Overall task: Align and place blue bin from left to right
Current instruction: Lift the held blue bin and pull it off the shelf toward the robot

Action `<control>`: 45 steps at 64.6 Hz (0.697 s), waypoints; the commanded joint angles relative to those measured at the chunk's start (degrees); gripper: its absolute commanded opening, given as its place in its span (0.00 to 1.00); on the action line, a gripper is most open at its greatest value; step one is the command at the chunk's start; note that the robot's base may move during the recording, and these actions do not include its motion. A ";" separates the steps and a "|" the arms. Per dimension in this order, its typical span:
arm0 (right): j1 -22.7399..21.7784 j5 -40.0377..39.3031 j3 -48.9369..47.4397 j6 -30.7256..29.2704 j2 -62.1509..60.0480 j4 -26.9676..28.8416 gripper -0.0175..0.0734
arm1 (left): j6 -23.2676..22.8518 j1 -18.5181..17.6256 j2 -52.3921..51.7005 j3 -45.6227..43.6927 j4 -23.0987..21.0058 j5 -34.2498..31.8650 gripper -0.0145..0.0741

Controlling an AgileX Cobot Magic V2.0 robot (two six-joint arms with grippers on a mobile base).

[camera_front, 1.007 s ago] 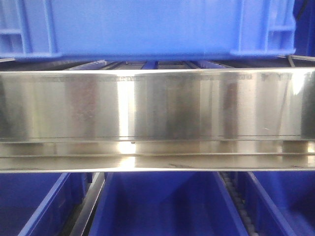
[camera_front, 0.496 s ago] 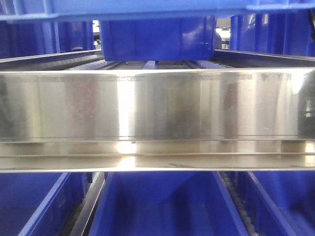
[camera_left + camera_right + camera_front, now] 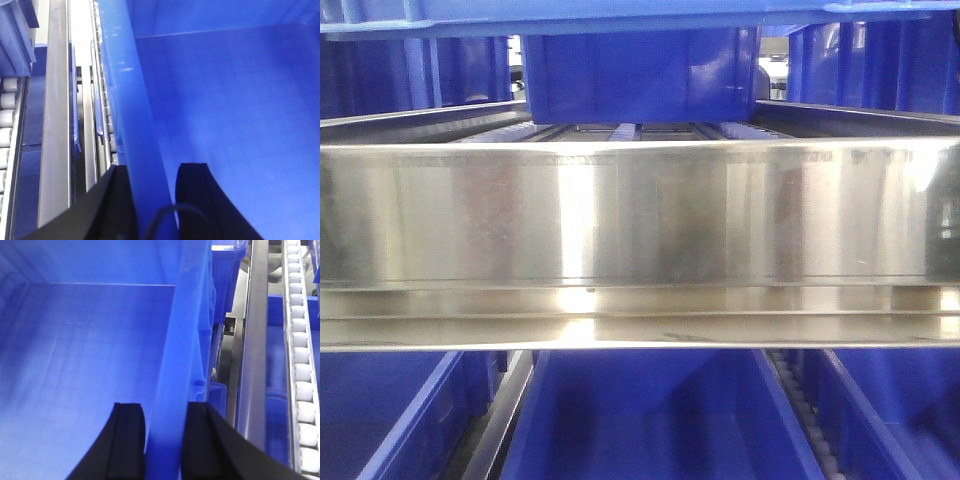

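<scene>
While both claws pinch opp. walls of the blue bin (image 3: 620, 15), the step in hand reads as the two-arm carry, with set-down not yet done.

1. Grip state. L gripper (image 3: 152, 172): one finger inside, one outside the bin's left wall, closed on it. R gripper (image 3: 162, 410): same arrangement on the right wall, closed on it.
2. Bin position. In the front view only a thin strip of the bin shows along the top edge, above the steel rail (image 3: 640, 215), apparently clear of the shelf. Judged: held raised over the upper tier.
3. Next move (est.). Keep both arms level and matched, shift the bin to its slot in the row, square it with the rail, lower onto the roller track (image 3: 300, 365), then release. Uneven arm travel could skew the bin or slip a wall out of a claw.
4. Containers.
   - Blue bin: interior bare in both wrist views, no contents.
   - Deep-blue bin (image 3: 640, 80), far centre on the shelf: contents hidden.
   - Lower-tier bins (image 3: 650, 420), near, below the rail: nothing seen inside visible parts.
</scene>
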 commanded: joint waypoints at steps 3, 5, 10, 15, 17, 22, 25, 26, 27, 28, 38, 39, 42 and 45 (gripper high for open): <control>-0.14 -4.56 -0.66 -0.75 -1.66 -0.28 0.11 | 0.47 0.20 -1.71 -0.97 -0.09 -3.71 0.04; -0.14 -4.56 -0.66 -0.75 -1.66 -0.28 0.11 | 0.47 0.20 -1.71 -0.97 -0.09 -3.71 0.04; -0.14 -4.68 -0.66 -0.75 -1.66 -0.28 0.11 | 0.47 0.20 -1.71 -0.97 -0.09 -3.71 0.04; -0.14 -4.68 -0.66 -0.75 -1.66 -0.28 0.11 | 0.47 0.20 -1.71 -0.97 -0.09 -3.71 0.04; -0.14 -4.68 -0.66 -0.75 -1.66 -0.28 0.11 | 0.47 0.20 -1.71 -0.97 -0.09 -3.71 0.04; -0.14 -4.68 -0.66 -0.75 -1.66 -0.28 0.11 | 0.47 0.20 -1.71 -0.97 -0.09 -3.71 0.04; -0.14 -4.68 -0.66 -0.75 -1.66 -0.28 0.11 | 0.47 0.20 -1.71 -0.97 -0.09 -3.71 0.04; -0.14 -4.68 -0.66 -0.75 -1.66 -0.28 0.11 | 0.47 0.20 -1.71 -0.97 -0.09 -3.71 0.04; -0.14 -4.68 -0.66 -0.75 -1.66 -0.28 0.11 | 0.47 0.20 -1.71 -0.97 -0.09 -3.71 0.04; -0.14 -4.68 -0.66 -0.75 -1.66 -0.28 0.11 | 0.47 0.20 -1.71 -0.97 -0.09 -3.71 0.04; -0.14 -4.68 -0.66 -0.75 -1.66 -0.28 0.11 | 0.47 0.20 -1.71 -0.97 -0.09 -3.71 0.04; -0.14 -4.68 -0.66 -0.75 -1.66 -0.28 0.11 | 0.47 0.20 -1.71 -0.97 -0.09 -3.71 0.04; -0.14 -4.68 -0.66 -0.75 -1.66 -0.28 0.11 | 0.47 0.20 -1.71 -0.97 -0.09 -3.71 0.04; -0.14 -4.68 -0.66 -0.75 -1.66 -0.28 0.11 | 0.47 0.20 -1.71 -0.97 -0.09 -3.71 0.04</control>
